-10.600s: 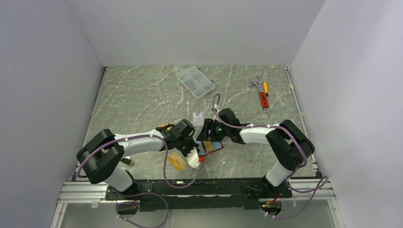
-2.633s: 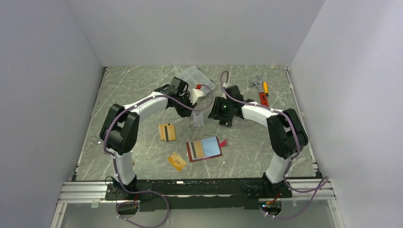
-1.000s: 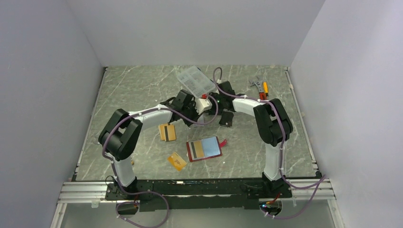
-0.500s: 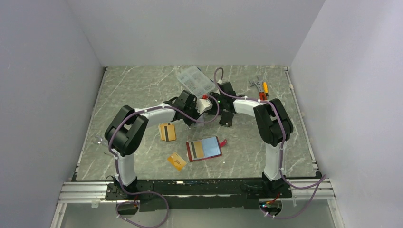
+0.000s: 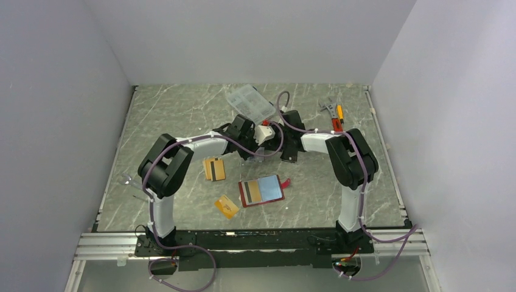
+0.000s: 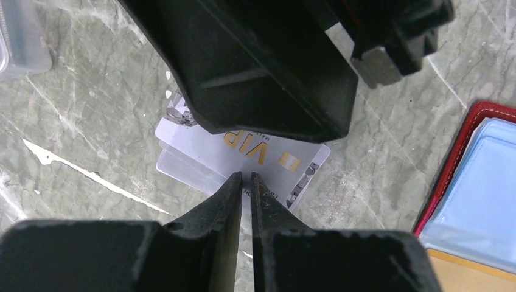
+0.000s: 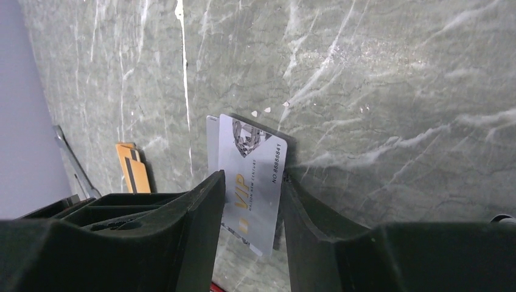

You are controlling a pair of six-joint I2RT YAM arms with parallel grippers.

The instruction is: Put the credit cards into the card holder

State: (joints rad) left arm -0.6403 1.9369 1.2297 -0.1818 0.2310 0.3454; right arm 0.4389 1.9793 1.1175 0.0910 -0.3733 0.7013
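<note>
A silver-grey credit card (image 7: 252,173) marked VIP stands tilted off the table, and my right gripper (image 7: 252,182) is part open around it. My left gripper (image 6: 244,176) is shut to a thin slit, its tips at that card's (image 6: 243,152) near edge under the right gripper's body. The two grippers meet at mid table (image 5: 274,143). The red card holder (image 5: 261,190) lies open, light blue inside, nearer the arms. An orange-gold credit card with a black stripe (image 5: 213,168) and a plain orange one (image 5: 226,206) lie flat to its left.
A black folding wallet (image 5: 289,152) lies just right of the grippers. A clear plastic box (image 5: 249,103) sits behind them. A wrench and an orange-handled tool (image 5: 334,118) lie at the back right. Grey walls close in three sides.
My left arm has moved farther back, bringing its gripper up against the right gripper. The right gripper has shifted farther back. The holder and the orange cards have not moved.
</note>
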